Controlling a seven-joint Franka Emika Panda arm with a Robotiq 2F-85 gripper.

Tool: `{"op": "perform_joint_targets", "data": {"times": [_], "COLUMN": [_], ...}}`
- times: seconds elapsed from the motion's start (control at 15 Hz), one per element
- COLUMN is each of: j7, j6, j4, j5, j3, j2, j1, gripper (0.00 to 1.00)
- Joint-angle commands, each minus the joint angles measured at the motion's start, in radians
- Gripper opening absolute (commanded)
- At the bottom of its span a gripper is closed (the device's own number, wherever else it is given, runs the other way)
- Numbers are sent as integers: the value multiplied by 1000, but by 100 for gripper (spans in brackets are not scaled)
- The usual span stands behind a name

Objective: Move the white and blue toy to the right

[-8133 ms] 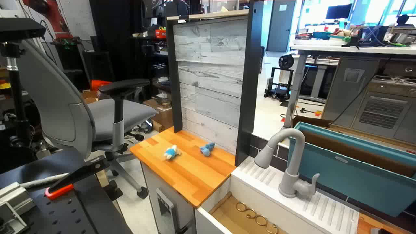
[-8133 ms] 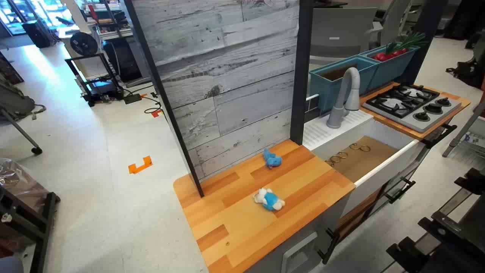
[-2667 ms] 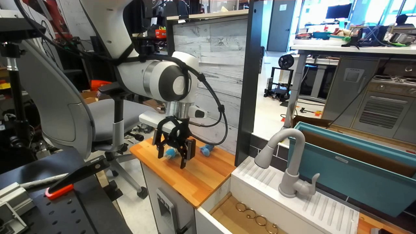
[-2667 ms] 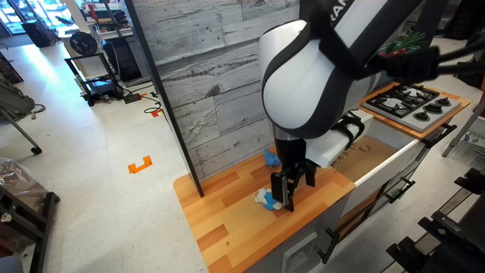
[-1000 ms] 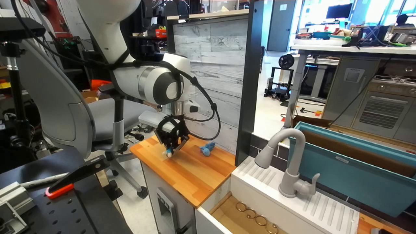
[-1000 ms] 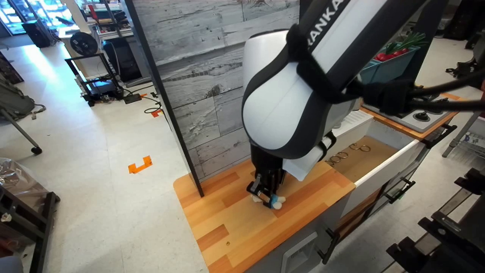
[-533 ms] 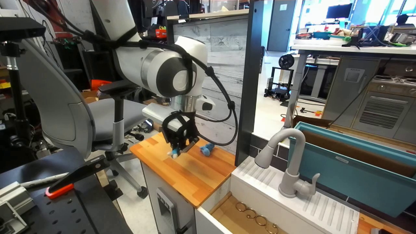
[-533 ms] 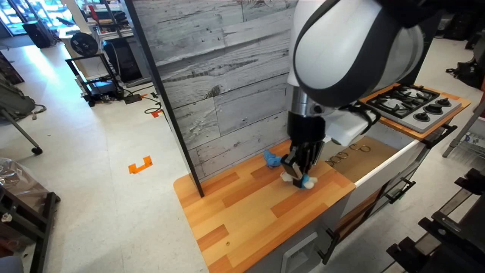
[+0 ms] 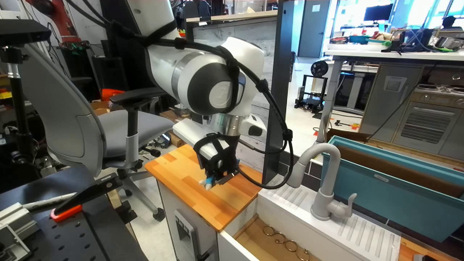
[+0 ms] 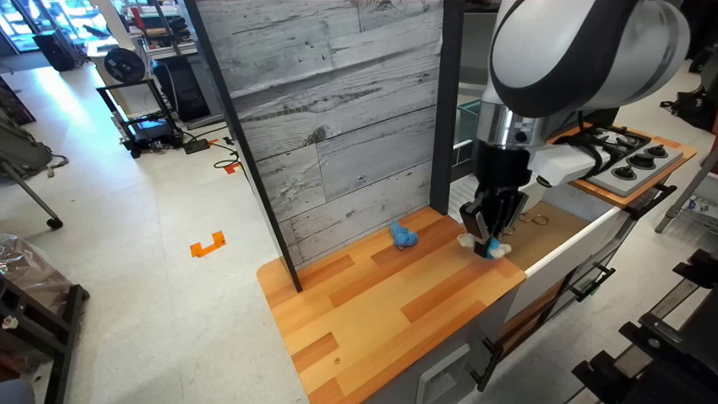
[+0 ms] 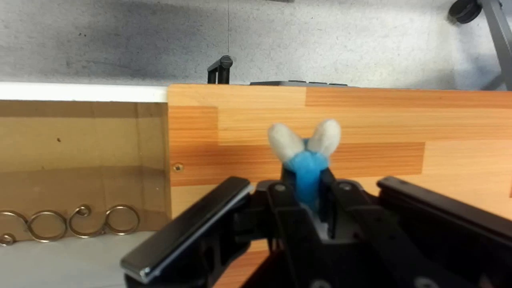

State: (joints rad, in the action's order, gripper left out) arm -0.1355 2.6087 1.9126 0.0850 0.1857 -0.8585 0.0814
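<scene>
here's the white arm out over the wooden counter beside the sink; gripper squeezed nearly together, clamped on the white and blue toy over the counter's sink end; darker blue toy lying apart.
</scene>
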Motion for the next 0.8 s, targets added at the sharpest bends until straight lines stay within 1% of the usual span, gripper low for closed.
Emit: {"op": "perform_joint_targets", "data": {"times": [0.0,0.27,0.73], "j7": [-3,23,57], "j6": [-16,-34,-86], "j4": [-10,-48,-146], "j5": [37,33,14], "j3": [-18,-62,-99], "j2": [-13,-56,-157], "j1": [28,20,-13], "gripper": [3,3,3]}}
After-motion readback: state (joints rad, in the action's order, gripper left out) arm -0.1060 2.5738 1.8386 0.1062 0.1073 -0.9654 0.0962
